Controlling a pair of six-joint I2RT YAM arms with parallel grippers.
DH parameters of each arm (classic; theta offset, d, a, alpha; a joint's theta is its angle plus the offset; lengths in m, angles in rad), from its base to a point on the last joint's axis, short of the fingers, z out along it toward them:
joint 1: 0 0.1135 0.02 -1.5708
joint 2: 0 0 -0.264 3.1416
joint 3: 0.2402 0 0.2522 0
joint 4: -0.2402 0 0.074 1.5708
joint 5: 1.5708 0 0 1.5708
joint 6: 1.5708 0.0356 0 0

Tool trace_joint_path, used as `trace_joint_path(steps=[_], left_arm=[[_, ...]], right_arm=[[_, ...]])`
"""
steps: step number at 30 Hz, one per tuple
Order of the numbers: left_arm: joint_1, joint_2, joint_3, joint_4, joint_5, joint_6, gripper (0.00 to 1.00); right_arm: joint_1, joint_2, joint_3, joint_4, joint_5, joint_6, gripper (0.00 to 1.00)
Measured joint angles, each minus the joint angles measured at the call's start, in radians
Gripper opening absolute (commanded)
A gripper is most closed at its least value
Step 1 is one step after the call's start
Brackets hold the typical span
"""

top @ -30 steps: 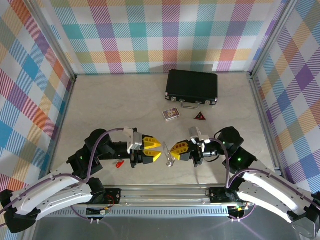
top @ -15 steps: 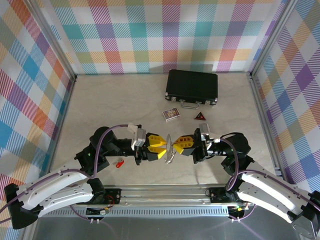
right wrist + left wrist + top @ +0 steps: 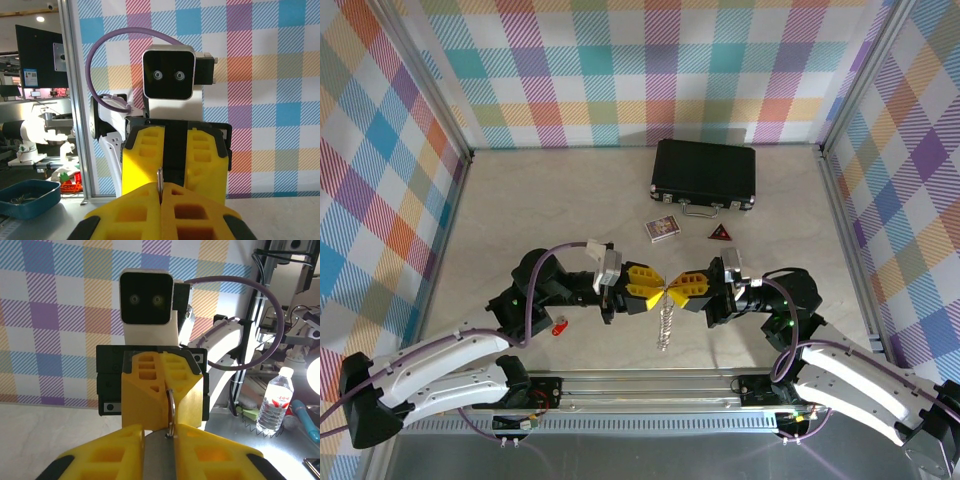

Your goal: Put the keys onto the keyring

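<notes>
Since tiny, light and probably slippery, pinch the key (image 3: 558, 327) by its red head, lying on the table (image 3: 520, 220) near-left. Left gripper (image 3: 656, 291) narrowly parted around the keyring (image 3: 665, 318), thin, stiff, dangling centre; right gripper (image 3: 674, 290) clamped on its top.

A robot lab: plaid-walled booth (image 3: 620, 70), monitor (image 3: 37, 55) beyond.

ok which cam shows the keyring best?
Top external: the keyring shows along its whole length, pinched in the right gripper. Both wrist views catch it edge-on, as a thin sliver.
</notes>
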Motion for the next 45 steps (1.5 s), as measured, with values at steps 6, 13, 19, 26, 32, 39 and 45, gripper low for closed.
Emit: trace_joint_path(steps=[6, 13, 19, 26, 32, 39, 45], left_arm=[[-0.001, 0.011, 0.0, 0.037, 0.019, -0.022, 0.09], [-0.001, 0.017, 0.0, 0.048, 0.029, -0.022, 0.0], [-0.001, 0.015, 0.0, 0.044, 0.027, -0.021, 0.08], [-0.001, 0.015, 0.0, 0.04, 0.019, -0.014, 0.15], [-0.001, 0.015, 0.0, 0.041, 0.018, -0.014, 0.11], [-0.001, 0.015, 0.0, 0.037, 0.014, -0.01, 0.07], [-0.001, 0.015, 0.0, 0.035, 0.014, -0.01, 0.1]], right_arm=[[0.0, -0.006, -0.006, -0.002, 0.011, 0.0, 0.0], [0.0, -0.013, -0.009, -0.002, 0.015, -0.001, 0.0], [0.0, -0.013, -0.009, -0.005, 0.014, -0.013, 0.0], [0.0, -0.008, -0.011, -0.015, 0.014, -0.02, 0.0], [0.0, -0.008, -0.011, -0.032, 0.014, -0.027, 0.0], [0.0, -0.008, -0.011, -0.032, 0.014, -0.029, 0.0], [0.0, -0.009, -0.011, -0.036, 0.015, -0.039, 0.0]])
